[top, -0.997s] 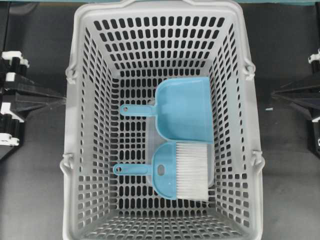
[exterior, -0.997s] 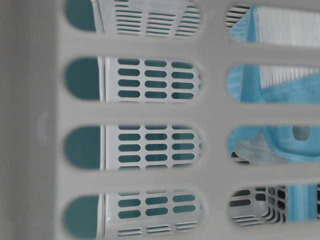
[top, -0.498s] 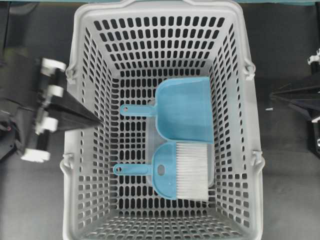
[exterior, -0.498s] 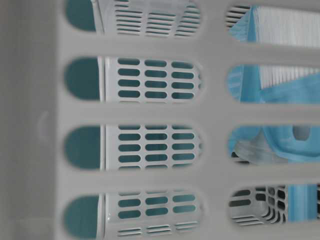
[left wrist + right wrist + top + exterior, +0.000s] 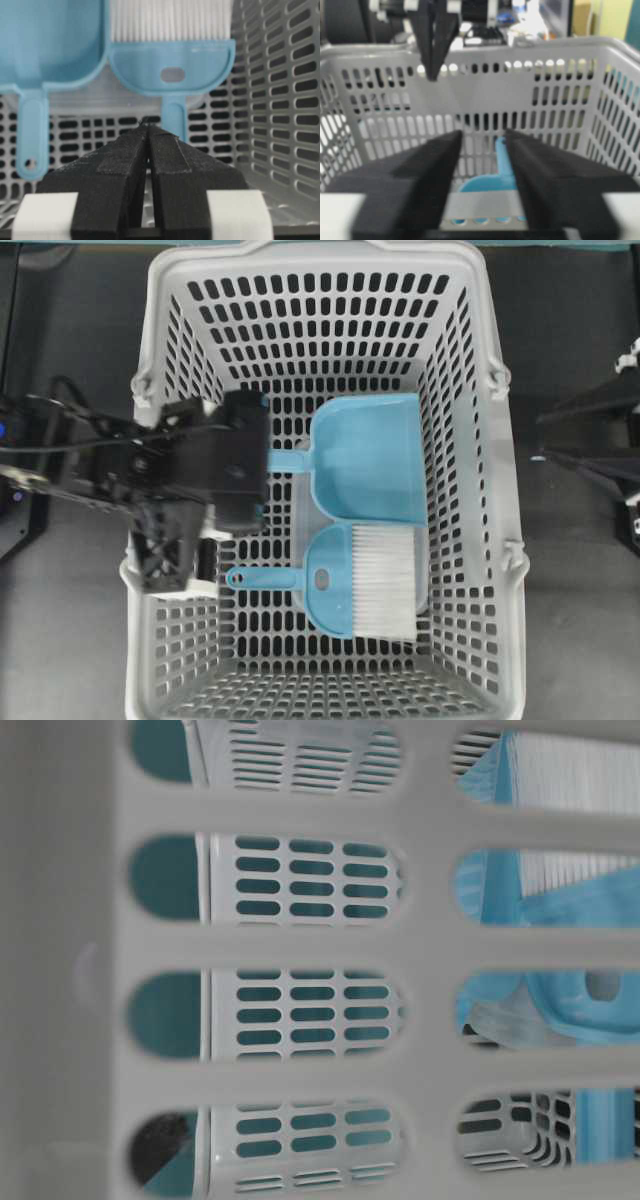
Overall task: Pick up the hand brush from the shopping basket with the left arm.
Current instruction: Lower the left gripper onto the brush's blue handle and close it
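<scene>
Although you had the left pincer (image 5: 148, 131) over the near wall of the shopping basket (image 5: 160, 660), nothing had been picked up: its jaws were clenched together on empty air, tips meeting in a point. Just ahead of those tips and slightly to their right lay the thin handle of the hand brush (image 5: 172, 75), flat on the basket floor, with the white bristle block pointing away from the pincer. To the left of the pincer's line lay the dustpan (image 5: 50, 45), its handle running alongside the brush's, the two scoop-shaped bodies just beside each other. From overhead, the left arm (image 5: 190, 475) reached in across the basket's side, its wrist hanging above the floor near the dustpan's handle end, clear of the brush. By my reading, only the approach was under way; you had yet to spread the jaws, drop to the handle, close on it and lift it out. The right pincer (image 5: 481, 150) waited outside the opposite wall, its jaws parted and holding nothing. The neighbouring handle was close enough that you could have caught the wrong one.
</scene>
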### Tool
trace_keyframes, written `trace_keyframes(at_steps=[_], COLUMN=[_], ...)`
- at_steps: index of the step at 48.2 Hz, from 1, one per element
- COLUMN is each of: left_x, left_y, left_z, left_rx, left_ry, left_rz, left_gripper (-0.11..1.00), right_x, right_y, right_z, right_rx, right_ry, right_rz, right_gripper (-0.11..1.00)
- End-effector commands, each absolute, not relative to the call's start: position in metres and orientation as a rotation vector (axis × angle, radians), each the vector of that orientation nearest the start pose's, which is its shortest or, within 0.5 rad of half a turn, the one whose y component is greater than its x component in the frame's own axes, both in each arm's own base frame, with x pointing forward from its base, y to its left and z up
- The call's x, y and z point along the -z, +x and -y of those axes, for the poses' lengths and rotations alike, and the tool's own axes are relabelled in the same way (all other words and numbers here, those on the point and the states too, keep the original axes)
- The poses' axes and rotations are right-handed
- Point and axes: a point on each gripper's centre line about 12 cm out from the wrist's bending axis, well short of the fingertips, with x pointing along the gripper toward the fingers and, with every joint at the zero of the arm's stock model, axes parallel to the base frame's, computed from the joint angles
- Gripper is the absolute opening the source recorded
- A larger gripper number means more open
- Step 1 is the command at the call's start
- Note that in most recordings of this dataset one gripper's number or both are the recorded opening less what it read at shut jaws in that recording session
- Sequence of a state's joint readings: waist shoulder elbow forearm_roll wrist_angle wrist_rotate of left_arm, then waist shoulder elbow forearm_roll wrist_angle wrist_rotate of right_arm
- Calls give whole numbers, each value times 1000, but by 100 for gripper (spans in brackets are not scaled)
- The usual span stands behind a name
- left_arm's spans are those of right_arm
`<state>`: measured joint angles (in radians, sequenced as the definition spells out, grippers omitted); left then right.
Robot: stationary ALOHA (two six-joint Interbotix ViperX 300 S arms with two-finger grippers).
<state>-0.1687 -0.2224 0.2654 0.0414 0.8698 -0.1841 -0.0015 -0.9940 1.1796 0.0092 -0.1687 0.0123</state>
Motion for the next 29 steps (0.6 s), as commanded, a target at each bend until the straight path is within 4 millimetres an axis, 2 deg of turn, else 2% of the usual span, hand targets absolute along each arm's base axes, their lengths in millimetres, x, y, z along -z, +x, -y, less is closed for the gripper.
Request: trace_keyframes(at_steps=[1, 4, 7, 15, 20, 22, 29], left_x=[-336, -331, -324, -298, -282, -273, -247], left_y=[364, 367, 370, 377, 383, 386, 390], left_z=[64, 68, 72, 90, 98, 102, 104], left_rx=[66, 66, 62, 57, 58, 61, 46], left_ry=[-58, -66, -79, -107, -102, -95, -94], left_rz=[-901, -915, -935, -1008, -1051, -1070, -1127], left_gripper=[1, 3, 16, 66, 88, 91, 91], right_x=[-291, -291, -291, -291, -291, -291, -291], right_y=[195, 194, 194, 193, 193, 193, 193], right_z=[1, 1, 1, 1, 1, 1, 1], right_rx=[5, 5, 5, 5, 5, 5, 5], right_ry=[31, 34, 34, 34, 34, 34, 34], right_rz=[2, -3, -5, -5, -5, -5, -5], right_gripper=[52, 65, 73, 74, 74, 74, 74])
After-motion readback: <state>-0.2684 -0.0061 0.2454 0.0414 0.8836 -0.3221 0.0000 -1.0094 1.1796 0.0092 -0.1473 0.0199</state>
